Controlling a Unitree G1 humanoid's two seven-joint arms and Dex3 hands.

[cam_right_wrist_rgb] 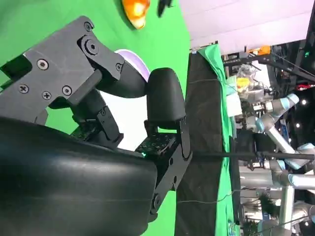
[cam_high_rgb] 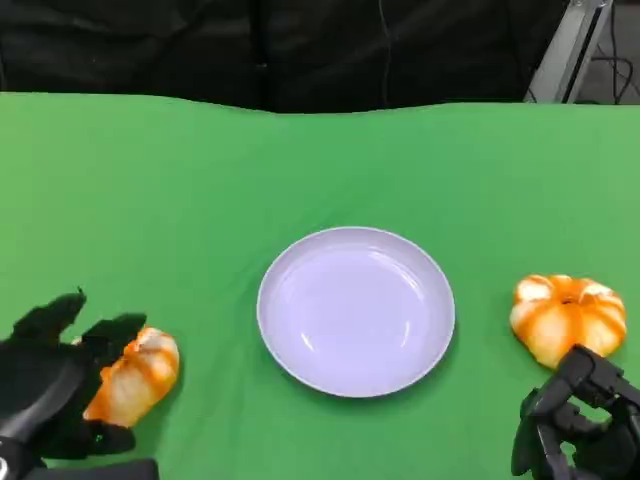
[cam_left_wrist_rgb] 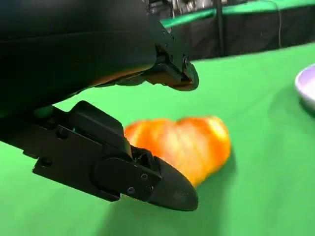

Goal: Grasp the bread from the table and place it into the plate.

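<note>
A white plate sits in the middle of the green table, and its rim also shows in the left wrist view. An orange-and-white bread lies at the lower left on the cloth. My left hand straddles this bread, one finger above it and another in front; no clear grip shows. A second bread lies to the right of the plate. Just below it, my right hand hangs still above the table with its fingers closed and nothing in them.
The green cloth stretches bare behind and around the plate. Its far edge meets a dark backdrop. A grey metal leg stands at the back right. Other robot arms stand beyond the table.
</note>
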